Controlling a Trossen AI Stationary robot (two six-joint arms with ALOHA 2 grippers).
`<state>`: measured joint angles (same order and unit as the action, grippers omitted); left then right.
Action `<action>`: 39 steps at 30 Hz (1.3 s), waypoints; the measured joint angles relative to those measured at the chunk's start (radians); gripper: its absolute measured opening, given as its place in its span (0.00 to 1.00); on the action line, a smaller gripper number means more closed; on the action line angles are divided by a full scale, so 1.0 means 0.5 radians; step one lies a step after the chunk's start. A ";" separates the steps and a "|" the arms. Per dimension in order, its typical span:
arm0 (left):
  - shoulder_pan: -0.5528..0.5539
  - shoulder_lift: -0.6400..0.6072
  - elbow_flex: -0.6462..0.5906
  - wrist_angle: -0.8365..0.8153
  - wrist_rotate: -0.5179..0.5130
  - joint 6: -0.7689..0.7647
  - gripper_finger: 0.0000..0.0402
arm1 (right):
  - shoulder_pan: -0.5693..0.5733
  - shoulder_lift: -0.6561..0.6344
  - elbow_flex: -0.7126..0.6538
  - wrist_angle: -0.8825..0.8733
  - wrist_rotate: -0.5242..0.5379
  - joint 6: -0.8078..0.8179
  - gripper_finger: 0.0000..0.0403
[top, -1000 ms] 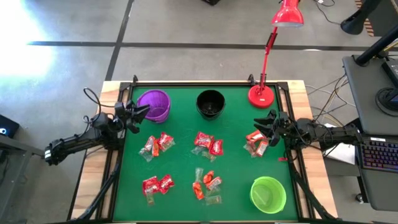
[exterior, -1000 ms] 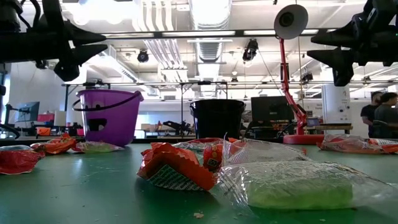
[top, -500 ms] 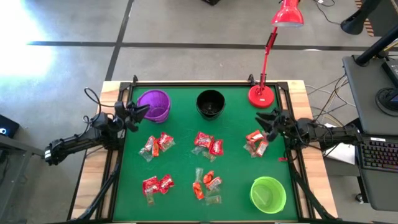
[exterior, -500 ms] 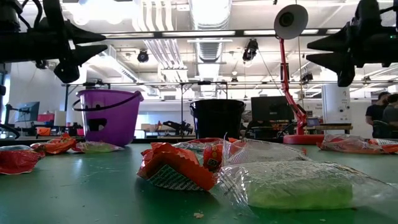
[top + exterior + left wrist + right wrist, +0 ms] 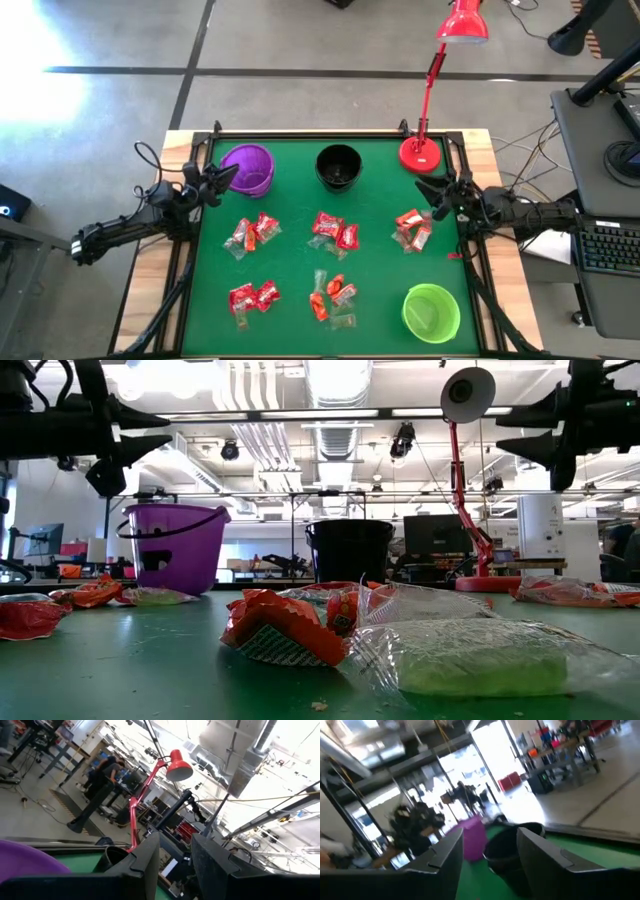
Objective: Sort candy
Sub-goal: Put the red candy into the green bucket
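Several clusters of candy lie flat on the green mat: red wrapped sweets, and an orange-red and clear group. In the low view a red sweet and a clear-wrapped pale one lie nearest. My left gripper hovers open beside the purple cup, at the mat's left edge. My right gripper hovers open, high above the table, just beyond the right-hand candy cluster. Both hold nothing.
A black cup stands at the far middle, a green cup at the near right corner. A red desk lamp's base sits at the far right corner, close to my right gripper. The mat has a raised dark frame.
My right gripper has risen and drawn back a little toward the table's far edge, away from the right-hand candy cluster, staying open and empty. The candy has not moved.
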<state>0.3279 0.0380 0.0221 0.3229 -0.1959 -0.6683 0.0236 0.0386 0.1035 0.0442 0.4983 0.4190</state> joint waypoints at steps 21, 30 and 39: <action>0.000 0.010 0.006 0.300 0.279 0.135 0.26 | 0.000 0.974 0.873 -0.224 0.028 0.153 0.56; 0.000 0.139 0.719 -1.063 0.372 0.416 0.24 | 0.000 1.348 1.220 -0.637 -0.010 0.463 0.56; 0.000 0.360 1.444 -1.845 0.338 0.766 0.23 | 0.001 1.695 1.551 -1.350 -0.084 1.173 0.56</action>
<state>0.3279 0.2179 0.7440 -0.5995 -0.0270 -0.2855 0.0241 0.8861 0.8789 -0.6306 0.4563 1.0053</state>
